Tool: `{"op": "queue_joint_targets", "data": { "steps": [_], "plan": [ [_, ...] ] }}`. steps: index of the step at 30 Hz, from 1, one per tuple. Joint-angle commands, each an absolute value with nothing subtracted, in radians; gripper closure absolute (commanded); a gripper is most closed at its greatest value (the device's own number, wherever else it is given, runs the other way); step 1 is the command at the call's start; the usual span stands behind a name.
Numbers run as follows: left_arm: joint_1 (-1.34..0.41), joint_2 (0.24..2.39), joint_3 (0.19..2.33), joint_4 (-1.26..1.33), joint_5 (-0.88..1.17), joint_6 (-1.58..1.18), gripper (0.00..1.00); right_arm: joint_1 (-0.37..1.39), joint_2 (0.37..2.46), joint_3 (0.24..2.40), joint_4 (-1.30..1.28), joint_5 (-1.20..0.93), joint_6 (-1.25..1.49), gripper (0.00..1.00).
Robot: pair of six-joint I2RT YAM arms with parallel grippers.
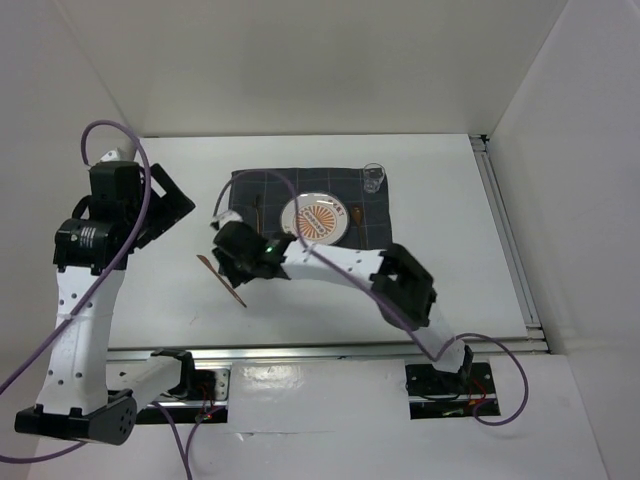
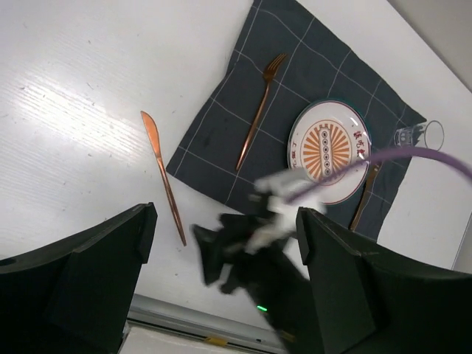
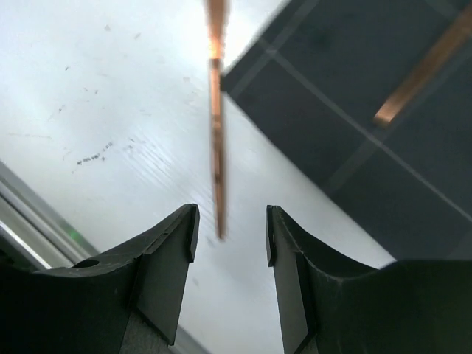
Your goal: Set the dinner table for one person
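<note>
From above, the large white matte rectangular dinner table (image 1: 450, 220) spans the view from the arm bases to the far wall. It looks stiff, heavy and fixed, a smooth hard slab to set things on rather than to grasp. On it lies a dark navy grid-lined cloth (image 1: 300, 182) carrying a round white plate with an orange sunburst (image 1: 318, 218) and a small clear glass (image 1: 374, 178). The right gripper (image 1: 232, 262) hangs over a slim copper-coloured knife (image 1: 222, 278) on bare tabletop near the cloth's left edge. The left wrist view shows the left gripper (image 2: 225, 221) raised, its black fingers spread wide on nothing, and a copper fork (image 2: 258, 110) on the soft cloth. In the right wrist view the jaws stand apart with the knife's thin handle end between them, ungripped. Lying flat on the slick tabletop, it is probably awkward to pinch.
</note>
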State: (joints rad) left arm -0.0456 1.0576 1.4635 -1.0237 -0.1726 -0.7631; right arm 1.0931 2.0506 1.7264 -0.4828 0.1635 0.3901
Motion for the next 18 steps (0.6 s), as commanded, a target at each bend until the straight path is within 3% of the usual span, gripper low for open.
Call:
{"op": "queue_joint_targets", "data": {
  "steps": [1,6,12,14,18],
  "plan": [
    [-0.041,1.032,1.529,-1.114,-0.210,-0.764,0.05,1.146,2.221,1.876,-0.477,0.181,0.373,0.47],
    [-0.041,1.013,1.542,-1.143,-0.261,-0.764,0.04,1.190,2.399,2.097,-0.534,0.254,0.360,0.46],
    [-0.041,0.994,1.502,-1.143,-0.239,-0.773,0.04,1.200,2.476,2.111,-0.569,0.311,0.371,0.46],
    [-0.041,0.985,1.502,-1.134,-0.239,-0.773,0.04,1.200,2.476,2.092,-0.569,0.311,0.371,0.48],
    [-0.041,0.985,1.480,-1.124,-0.239,-0.773,0.04,1.210,2.476,2.043,-0.580,0.311,0.380,0.63]
  ]
}}
